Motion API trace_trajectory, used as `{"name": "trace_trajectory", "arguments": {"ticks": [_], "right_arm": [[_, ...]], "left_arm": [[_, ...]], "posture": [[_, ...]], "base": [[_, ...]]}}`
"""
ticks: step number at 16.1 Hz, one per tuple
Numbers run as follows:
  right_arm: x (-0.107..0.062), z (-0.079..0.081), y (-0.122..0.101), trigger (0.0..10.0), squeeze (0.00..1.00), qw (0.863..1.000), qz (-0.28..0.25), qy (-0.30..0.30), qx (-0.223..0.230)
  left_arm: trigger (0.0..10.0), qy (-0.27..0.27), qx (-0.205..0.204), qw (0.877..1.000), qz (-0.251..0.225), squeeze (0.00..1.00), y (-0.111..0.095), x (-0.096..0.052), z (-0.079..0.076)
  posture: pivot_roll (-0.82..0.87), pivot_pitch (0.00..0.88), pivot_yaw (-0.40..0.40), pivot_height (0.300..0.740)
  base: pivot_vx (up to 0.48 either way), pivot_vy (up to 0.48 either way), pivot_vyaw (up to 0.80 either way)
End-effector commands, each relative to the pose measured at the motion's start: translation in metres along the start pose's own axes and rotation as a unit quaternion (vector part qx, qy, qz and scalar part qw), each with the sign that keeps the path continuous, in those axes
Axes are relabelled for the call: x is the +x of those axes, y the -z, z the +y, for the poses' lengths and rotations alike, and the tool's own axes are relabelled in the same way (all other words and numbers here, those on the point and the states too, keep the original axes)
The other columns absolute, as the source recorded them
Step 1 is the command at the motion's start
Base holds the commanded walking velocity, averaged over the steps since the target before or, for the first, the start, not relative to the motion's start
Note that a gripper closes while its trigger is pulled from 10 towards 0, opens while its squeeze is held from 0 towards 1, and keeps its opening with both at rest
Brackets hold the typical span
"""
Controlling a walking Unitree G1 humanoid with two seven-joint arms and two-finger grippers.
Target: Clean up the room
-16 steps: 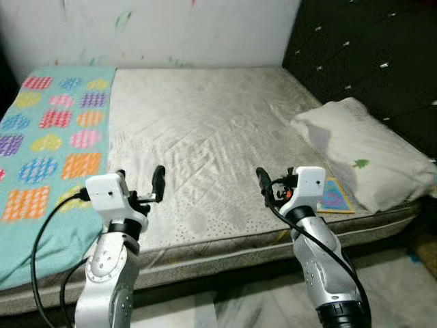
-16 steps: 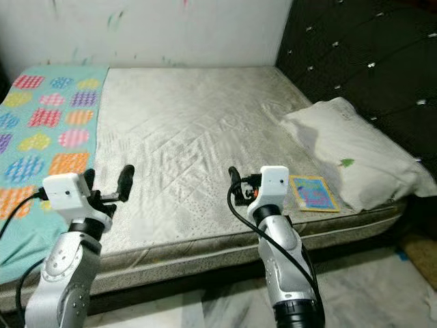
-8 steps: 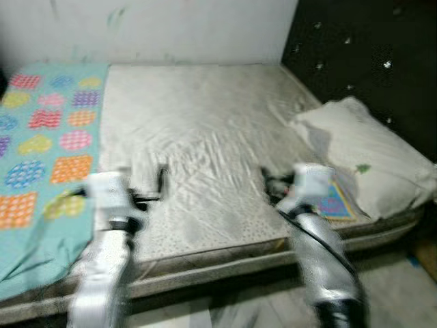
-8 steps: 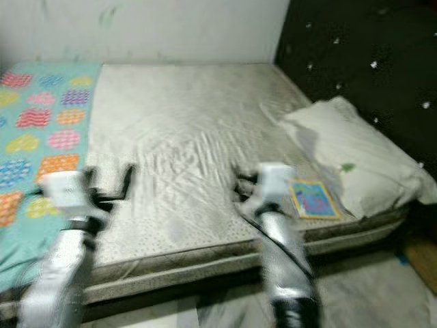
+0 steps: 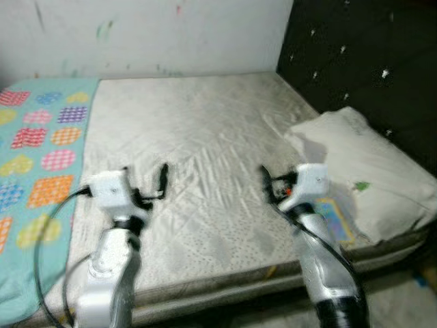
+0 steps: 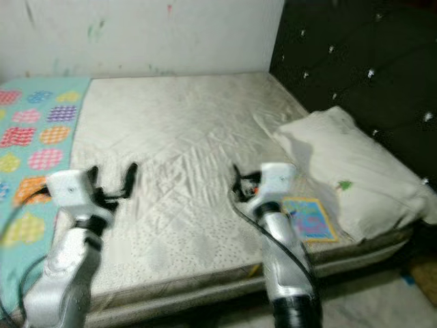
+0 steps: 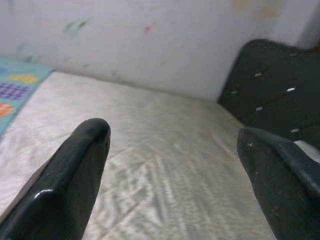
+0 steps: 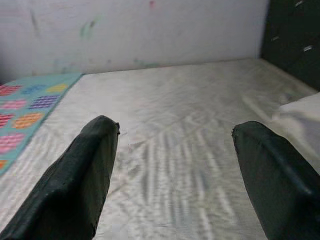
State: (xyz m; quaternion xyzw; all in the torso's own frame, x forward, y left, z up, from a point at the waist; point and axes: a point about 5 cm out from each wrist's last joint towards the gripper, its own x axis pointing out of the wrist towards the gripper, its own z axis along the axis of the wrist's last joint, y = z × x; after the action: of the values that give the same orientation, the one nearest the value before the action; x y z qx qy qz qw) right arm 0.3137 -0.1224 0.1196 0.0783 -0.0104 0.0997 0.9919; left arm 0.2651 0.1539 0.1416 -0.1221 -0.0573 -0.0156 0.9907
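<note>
Above the mattress [image 5: 205, 137], left end effector [image 7: 175, 165] and right end effector [image 8: 175, 165] spread apart, empty

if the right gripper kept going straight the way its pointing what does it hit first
Probably nothing soon. The right gripper, jaws open and empty, points out over the bare mattress toward the far white wall. The way looks free until that wall, though if it points slightly down it may graze the mattress first; depth is unclear.

You are looking at open mattress [image 5: 205, 137] lying ahead; a pillow [image 5: 362, 171] and a book [image 6: 308, 219] are blocking its headboard [image 5: 369, 55] side.
</note>
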Motion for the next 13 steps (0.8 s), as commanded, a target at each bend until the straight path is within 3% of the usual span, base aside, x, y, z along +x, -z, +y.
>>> {"name": "trace_trajectory", "arguments": {"ticks": [1, 3, 6, 7, 13], "right_arm": [[-0.0018, -0.0076, -0.0003, 10.0, 0.00, 1.000, 0.001, 0.010, -0.001], [-0.0018, -0.0067, -0.0004, 10.0, 0.00, 1.000, 0.002, 0.005, -0.011], [-0.0011, -0.0062, -0.0006, 10.0, 0.00, 1.000, 0.000, 0.003, -0.013], [-0.0010, -0.0062, -0.0005, 10.0, 0.00, 1.000, 0.000, 0.003, -0.012], [-0.0007, -0.0067, 0.0001, 10.0, 0.00, 1.000, 0.001, 0.004, -0.009]], "left_arm": [[10.0, 0.003, -0.003, 1.000, 0.001, 0.00, 0.0008, 0.0004, -0.0042], [10.0, -0.003, -0.006, 1.000, 0.003, 0.00, 0.0015, 0.0004, -0.0031], [10.0, 0.001, -0.007, 1.000, 0.004, 0.00, 0.0021, 0.0012, -0.0043], [10.0, 0.002, -0.007, 1.000, 0.004, 0.00, 0.0020, 0.0012, -0.0044], [10.0, 0.009, -0.008, 1.000, 0.004, 0.00, 0.0019, 0.0014, -0.0055]], "posture": [[0.03, 0.033, -0.056, 0.740], [0.03, 0.033, -0.056, 0.740], [0.03, 0.031, -0.060, 0.740], [0.03, 0.031, -0.060, 0.740], [0.03, 0.029, -0.060, 0.740]], "base": [[0.000, 0.000, 0.00], [0.000, 0.000, 0.00], [0.000, 0.000, 0.80], [0.000, 0.296, 0.80], [0.000, 0.383, 0.00]]}}
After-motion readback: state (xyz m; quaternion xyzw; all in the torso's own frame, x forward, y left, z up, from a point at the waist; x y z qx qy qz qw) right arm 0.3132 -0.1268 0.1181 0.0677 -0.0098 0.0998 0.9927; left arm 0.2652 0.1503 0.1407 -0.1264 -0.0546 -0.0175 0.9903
